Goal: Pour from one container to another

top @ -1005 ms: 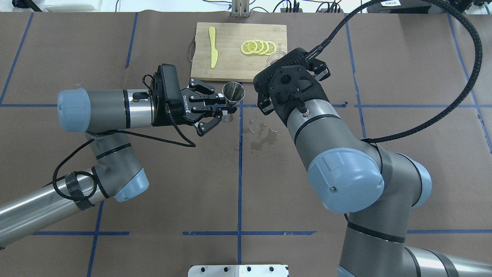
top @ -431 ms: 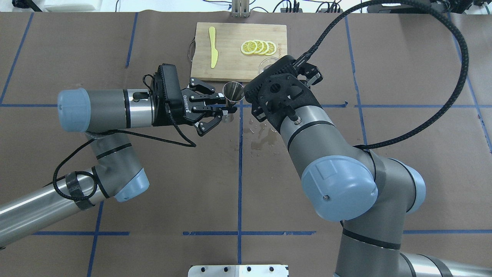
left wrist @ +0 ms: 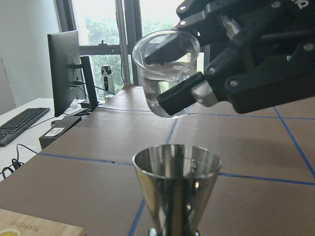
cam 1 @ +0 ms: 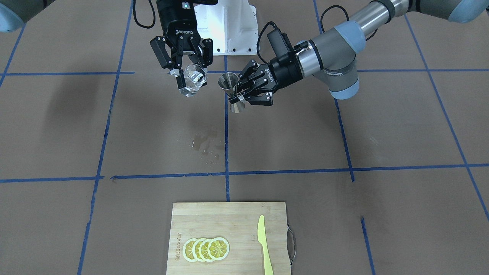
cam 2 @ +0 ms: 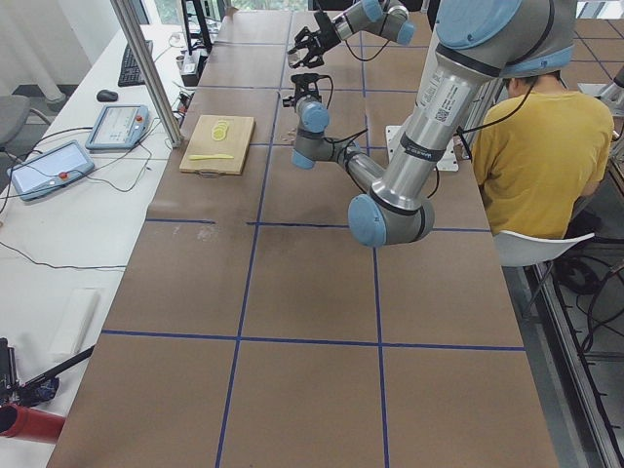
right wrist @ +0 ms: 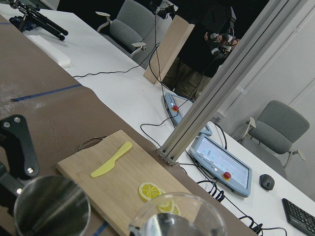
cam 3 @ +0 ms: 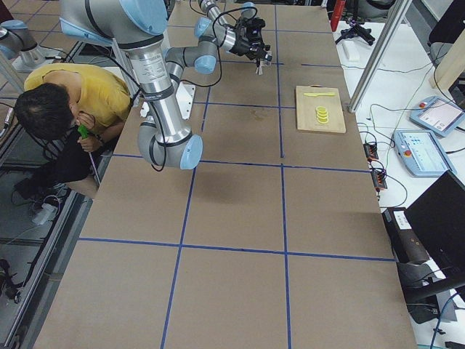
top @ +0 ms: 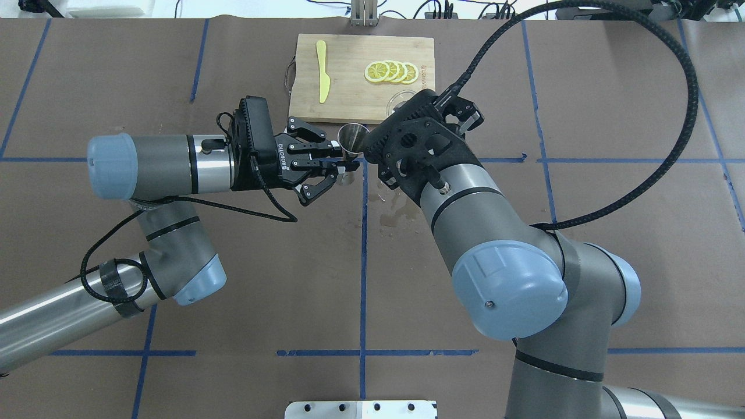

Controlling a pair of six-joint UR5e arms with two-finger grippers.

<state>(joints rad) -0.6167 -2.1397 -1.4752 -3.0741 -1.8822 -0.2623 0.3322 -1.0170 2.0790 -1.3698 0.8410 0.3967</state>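
Closest to me, well on my side of the jigger, the cutting board (cam 1: 229,214) lies flat with its lemon slices (cam 1: 206,249) and a yellow knife (cam 1: 263,240). Between the board and the jigger, a wet patch (cam 1: 208,147) darkens the paper.

Beyond that, the jigger (cam 1: 228,81) has its long axis upright and its wide mouth facing up, and it looks to be held clear of the table. The left gripper (cam 1: 238,96) comes in sideways and pinches it at the narrow waist. Just beside the jigger, on the robot's right of it and a little higher, hangs the glass cup (cam 1: 192,81). The right gripper (cam 1: 190,76) reaches in from the side and clamps it across the wall.

A second ago the cup sat farther out from the jigger. The right arm has swung it in, while the jigger and its gripper have not budged. To my eye the carry is nearly over and the pour is about to start.

The cup's axis is near upright with a slight lean, mouth upward, and clear liquid sits low inside. The two rims are apart and nothing is running. I can't make out which way its lip faces.
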